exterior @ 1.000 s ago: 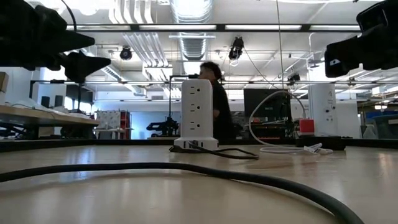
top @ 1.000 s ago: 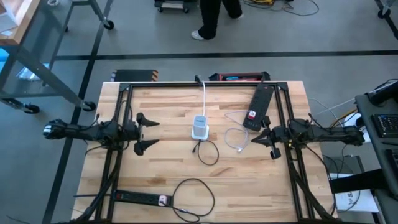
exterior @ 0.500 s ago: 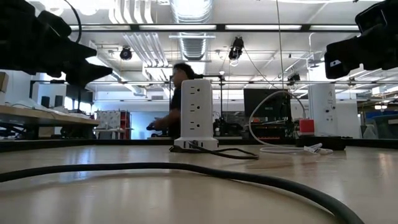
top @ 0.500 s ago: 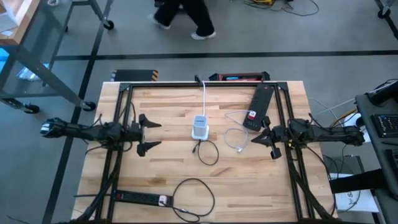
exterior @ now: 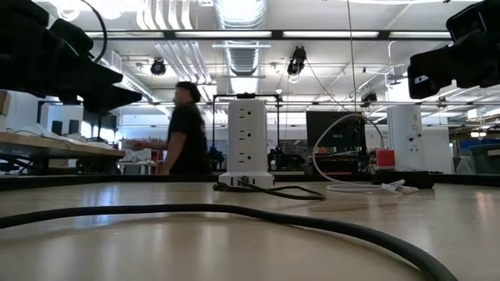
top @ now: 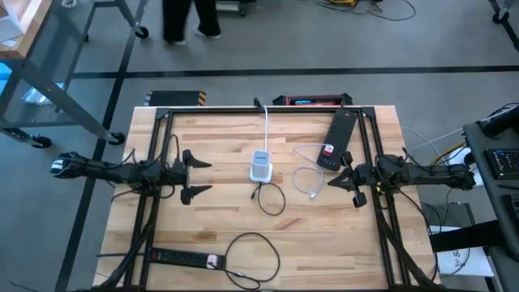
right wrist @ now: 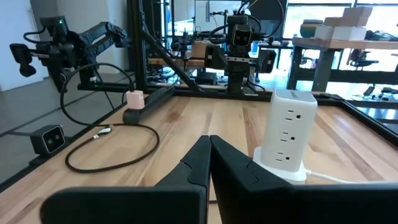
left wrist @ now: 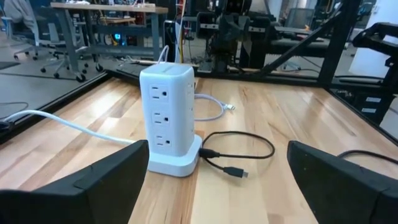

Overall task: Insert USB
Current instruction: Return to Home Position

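A white power tower (top: 260, 167) stands upright on its base in the middle of the wooden table, also seen in the low view (exterior: 247, 144). A black USB cable (top: 272, 197) lies looped on the table just in front of the tower; its free plug (left wrist: 236, 173) rests on the wood. A white cable (top: 309, 182) lies coiled to the tower's right. My left gripper (top: 201, 176) hovers open to the left of the tower, fingers pointing at it. My right gripper (top: 331, 180) hovers shut to its right, beside the white cable.
A black power strip (top: 338, 139) lies at the far right, another one (top: 182, 258) at the near left with a black cord (top: 253, 253) looping across the front. The tower's white cord (top: 267, 130) runs to the far edge. A person walks beyond the table.
My left gripper has tipped a little downward and stays open. The person beyond the far edge has walked toward the left.
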Tool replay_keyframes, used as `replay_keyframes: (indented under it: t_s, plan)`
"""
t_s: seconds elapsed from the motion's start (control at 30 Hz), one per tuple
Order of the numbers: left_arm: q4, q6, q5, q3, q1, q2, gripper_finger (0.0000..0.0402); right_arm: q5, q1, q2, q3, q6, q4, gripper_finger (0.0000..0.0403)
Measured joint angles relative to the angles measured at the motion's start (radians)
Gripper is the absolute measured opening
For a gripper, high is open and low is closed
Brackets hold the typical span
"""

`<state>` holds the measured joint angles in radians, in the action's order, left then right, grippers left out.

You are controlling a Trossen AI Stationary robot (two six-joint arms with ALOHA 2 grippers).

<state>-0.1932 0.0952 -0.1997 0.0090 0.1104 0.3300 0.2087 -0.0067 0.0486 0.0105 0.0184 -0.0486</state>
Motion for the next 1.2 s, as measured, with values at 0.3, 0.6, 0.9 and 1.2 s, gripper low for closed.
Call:
replay_keyframes:
  t_s: [0.3,0.6,0.9,1.2]
  plan:
    - [0.000,0.000,0.000,0.000,0.000,0.022,0.0379,0.000,0.000,0.000,0.000,0.000,0.000,0.0000]
    - [0.000,0.000,0.000,0.000,0.000,0.035,0.0384,0.000,0.000,0.000,0.000,0.000,0.000,0.0000]
    - [0.000,0.000,0.000,0.000,0.000,0.042,0.0369,0.000,0.000,0.000,0.000,0.000,0.000,0.0000]
    - [0.000,0.000,0.000,0.000,0.000,0.042,0.0362,0.000,0.000,0.000,0.000,0.000,0.000,0.0000]
